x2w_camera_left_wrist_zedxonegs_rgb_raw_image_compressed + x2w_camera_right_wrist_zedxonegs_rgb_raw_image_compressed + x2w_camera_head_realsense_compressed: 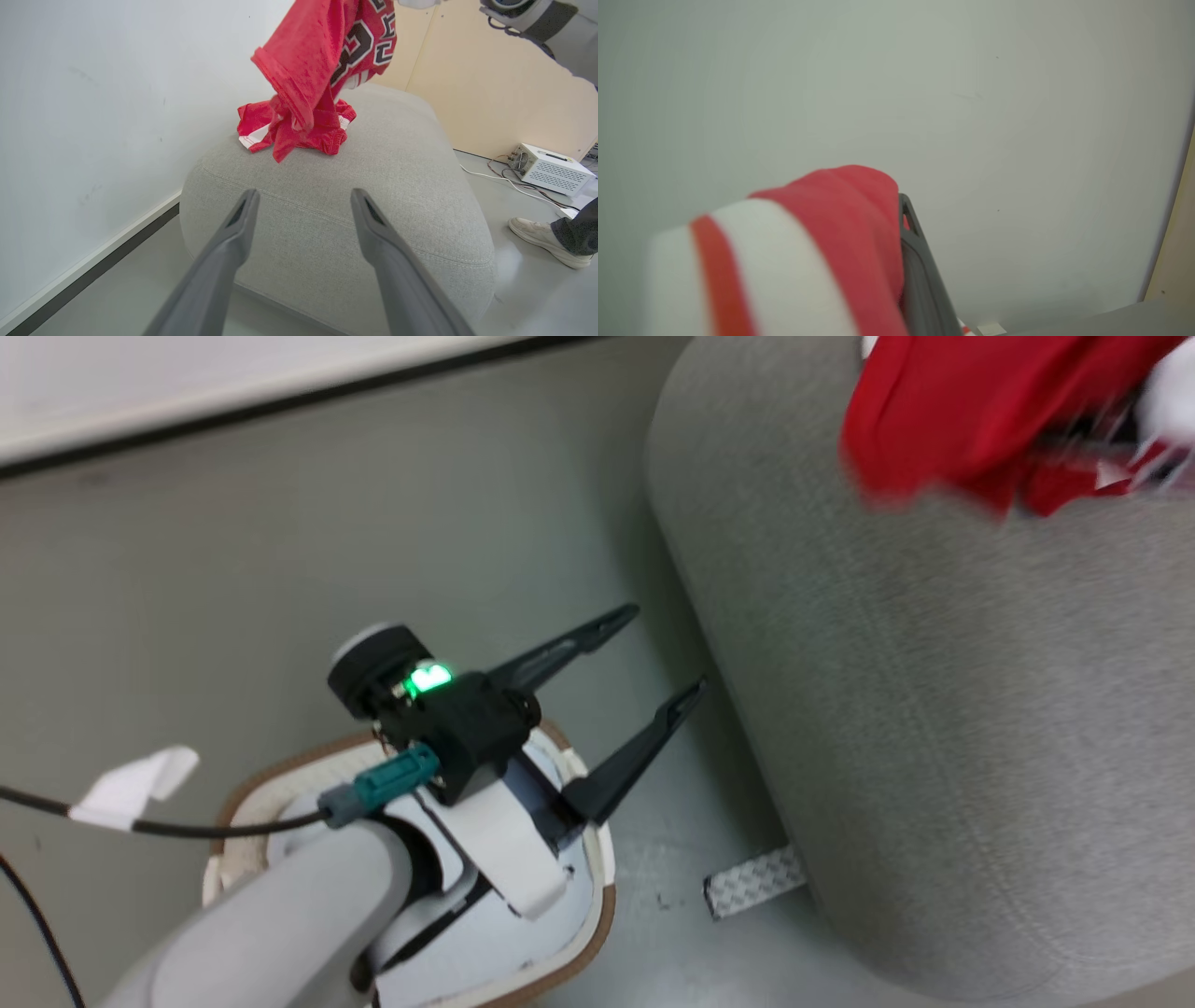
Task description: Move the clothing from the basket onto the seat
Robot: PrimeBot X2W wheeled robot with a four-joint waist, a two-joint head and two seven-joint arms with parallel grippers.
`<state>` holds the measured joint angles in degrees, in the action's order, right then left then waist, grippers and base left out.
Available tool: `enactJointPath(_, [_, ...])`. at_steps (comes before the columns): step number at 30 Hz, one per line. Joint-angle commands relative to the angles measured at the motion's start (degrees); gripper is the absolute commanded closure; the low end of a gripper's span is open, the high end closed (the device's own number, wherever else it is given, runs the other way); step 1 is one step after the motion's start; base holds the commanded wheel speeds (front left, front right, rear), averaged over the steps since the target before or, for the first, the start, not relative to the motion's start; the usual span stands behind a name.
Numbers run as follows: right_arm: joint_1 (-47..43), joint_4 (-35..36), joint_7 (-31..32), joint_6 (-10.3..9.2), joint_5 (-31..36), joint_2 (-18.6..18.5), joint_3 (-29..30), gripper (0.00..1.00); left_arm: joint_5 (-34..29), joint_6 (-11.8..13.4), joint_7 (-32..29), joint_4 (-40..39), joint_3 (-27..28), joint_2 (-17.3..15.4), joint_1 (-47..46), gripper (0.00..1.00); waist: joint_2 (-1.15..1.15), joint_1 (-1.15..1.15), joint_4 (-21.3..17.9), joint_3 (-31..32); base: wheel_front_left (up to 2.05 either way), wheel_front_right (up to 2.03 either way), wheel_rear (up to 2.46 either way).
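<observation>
Right wrist view shows the right gripper (pixel 885 210) with soft red and white cloth bunched against its long dark fingers (pixel 920 270), so it looks to be pinching the red jersey with black white-edged numbers (pixel 336 42). In the left wrist view that jersey hangs at the top middle, right over a crumpled red garment with white trim (pixel 299 128) that already lies on the big light grey fabric seat (pixel 402 186). The left gripper (pixel 667 649) is spread wide and holds nothing, above the cream-white woven basket with a brown rim (pixel 299 763) at the lower left of the head view. I think the thin, floppy jersey could slide off the seat's round edge if dropped too near the side. It could also catch on a finger. The seat looks woven with one seam; the basket soft and textured.
</observation>
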<state>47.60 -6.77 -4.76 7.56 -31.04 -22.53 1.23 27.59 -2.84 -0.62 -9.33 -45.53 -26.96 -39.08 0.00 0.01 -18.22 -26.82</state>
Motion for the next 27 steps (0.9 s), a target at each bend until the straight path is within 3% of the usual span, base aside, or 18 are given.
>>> enactJointPath(1, [3.1, -0.5, 0.5, -0.15, 1.8, 0.5, 3.2, 1.0, -1.0, -0.5, -0.3, -0.5, 0.2, -0.7, -1.7, 0.0, 0.0, -0.01, 3.6, -7.9, 0.0, 0.0, 0.0])
enactJointPath(6, [14.7, -4.2, 3.9, -0.15, 12.6, 2.1, 18.4, 1.0, -1.4, -2.1, -0.1, -2.1, 0.4, -0.6, -6.5, 0.0, 0.0, -0.01, 6.6, -14.8, 0.0, 0.0, 0.0])
enactJointPath(9, [17.9, -6.3, 5.9, -0.15, 19.5, 1.9, 24.3, 1.0, -1.0, -2.6, 0.5, -2.6, 0.3, 0.1, -8.1, 0.0, 0.0, -0.01, 8.2, -17.5, 0.0, 0.0, 0.0])
enactJointPath(18, [8.0, -15.1, 1.9, -0.15, 30.3, 9.4, 34.9, 1.0, -0.2, -2.5, 3.9, 0.0, -0.7, 1.6, -6.2, 0.0, 0.0, -0.01, 10.6, -17.5, 0.0, 0.0, 0.0])
enactJointPath(19, [6.6, -16.0, 1.1, -0.15, 30.6, 10.2, 35.4, 0.93, -0.1, -2.4, 4.1, 0.3, -0.7, 1.6, -5.9, 0.0, 0.0, -0.01, 10.7, -17.1, 0.0, 0.0, 0.0])
enactJointPath(21, [4.2, -17.7, -0.7, -0.15, 31.1, 11.5, 35.5, 0.49, 0.3, -2.1, 4.5, 1.1, -0.6, 1.4, -5.1, 0.0, 0.0, -0.01, 10.7, -15.9, 0.0, 0.0, 0.0])
enactJointPath(22, [3.3, -18.3, -1.6, -0.15, 31.0, 11.8, 35.4, 0.0, 0.4, -2.0, 4.7, 1.4, -0.5, 1.2, -4.8, 0.0, 0.0, -0.01, 10.6, -15.3, 0.0, 0.0, 0.0])
enactJointPath(27, [-1.8, -18.6, -5.8, -0.15, 30.1, 14.1, 32.8, 0.0, 1.0, -1.2, 6.8, 4.1, 0.1, 0.4, -2.7, 0.0, 0.0, -0.01, 9.8, -10.0, 0.0, 0.0, 0.0])
